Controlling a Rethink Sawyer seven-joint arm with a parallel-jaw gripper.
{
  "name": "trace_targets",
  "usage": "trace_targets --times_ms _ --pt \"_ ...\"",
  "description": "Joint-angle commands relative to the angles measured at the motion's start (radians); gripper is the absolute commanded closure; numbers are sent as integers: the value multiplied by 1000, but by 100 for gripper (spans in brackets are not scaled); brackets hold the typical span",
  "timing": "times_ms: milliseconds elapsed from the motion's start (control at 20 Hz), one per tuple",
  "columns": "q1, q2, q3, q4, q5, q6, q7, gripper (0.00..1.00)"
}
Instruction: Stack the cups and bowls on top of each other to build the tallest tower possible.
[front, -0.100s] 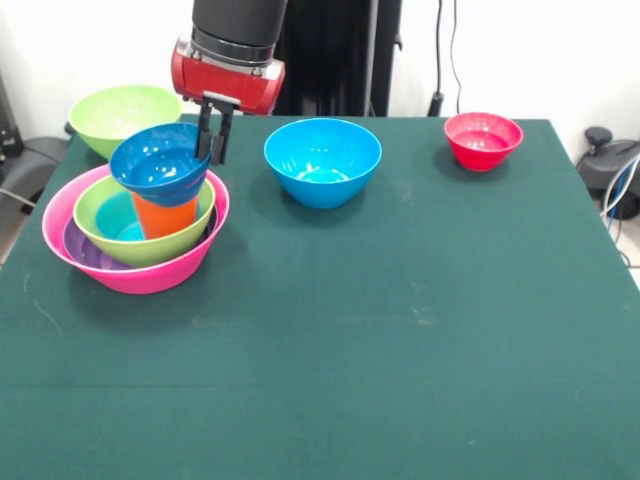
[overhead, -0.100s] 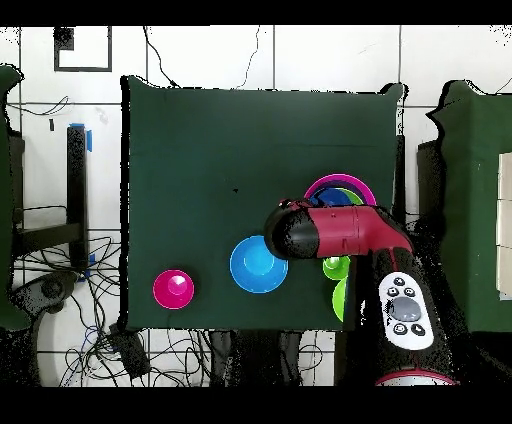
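Glossy dark blue bowl (front, -0.100s: 158, 162) in end effector (front, -0.100s: 214, 140), atop smooth orange cup (front, -0.100s: 165, 215).

front cam angled down, overhead cam straight down, both show table (front, -0.100s: 400, 330)

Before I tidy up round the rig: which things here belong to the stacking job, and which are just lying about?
Job:
- tower, pink bowl as base
- orange cup in it
- dark blue bowl at the tool
- blue bowl
- red bowl
- lime green bowl

Lying about:
- cables on the floor
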Motion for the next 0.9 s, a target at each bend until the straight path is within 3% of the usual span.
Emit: trace_targets --times_ms 50,900 --pt "19 17 21 39 -105 -73 -26 100" --pt "107 1 -85 57 -106 -58 54 100"
